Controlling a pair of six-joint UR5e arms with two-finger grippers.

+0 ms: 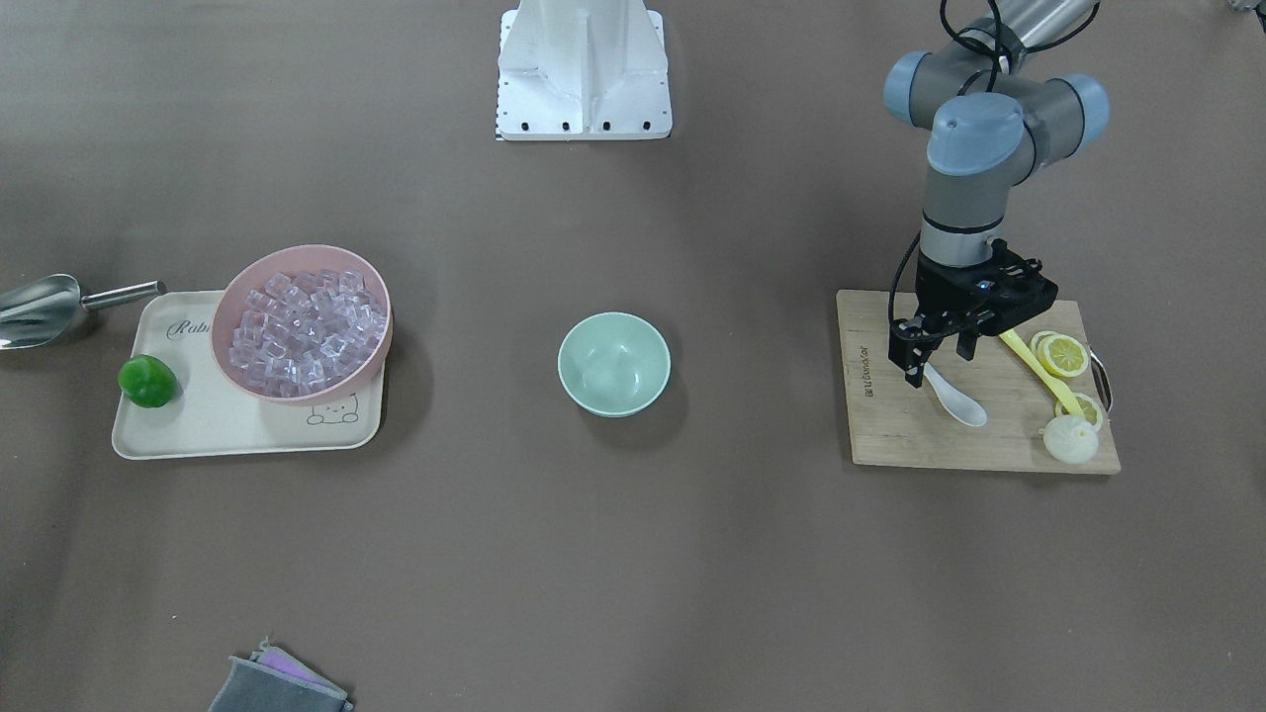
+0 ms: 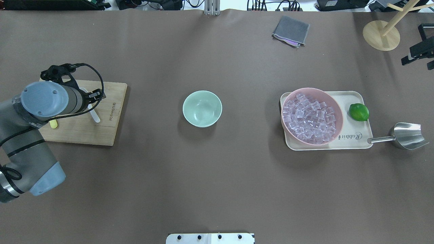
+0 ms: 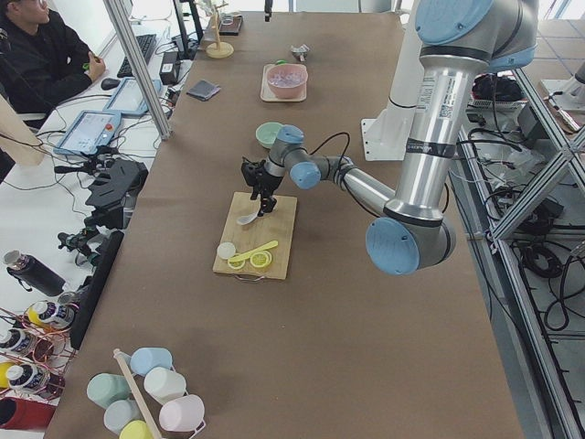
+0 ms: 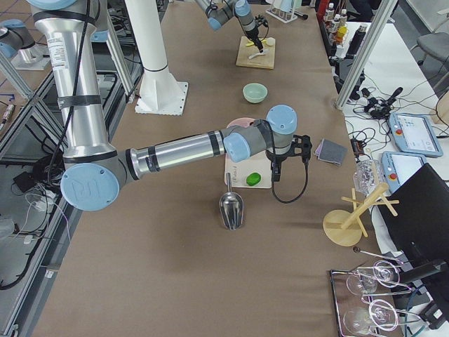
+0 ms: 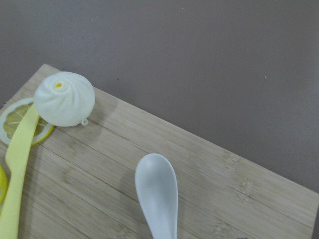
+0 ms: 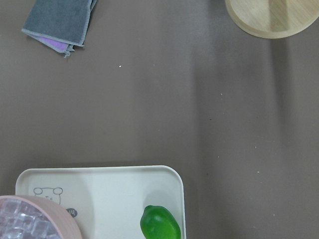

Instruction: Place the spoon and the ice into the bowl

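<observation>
The white spoon (image 1: 961,402) lies on the wooden cutting board (image 1: 920,440), scoop toward the board's front edge; its scoop also shows in the left wrist view (image 5: 157,194). My left gripper (image 1: 935,358) is low over the spoon's handle, open, one finger on each side of it. The mint-green bowl (image 1: 613,363) stands empty at the table's middle. The ice (image 1: 307,331) fills the pink bowl (image 2: 307,89) on the cream tray (image 1: 218,425). My right gripper (image 2: 418,51) hangs past the tray near the table's edge; its fingers are open.
On the board beside the spoon lie a yellow knife (image 1: 1034,366), lemon slices (image 1: 1066,354) and a white bun (image 1: 1070,440). A lime (image 1: 148,382) sits on the tray, a steel scoop (image 1: 40,309) beside it. A grey cloth (image 2: 291,30) and a wooden stand (image 2: 381,35) sit at the far side.
</observation>
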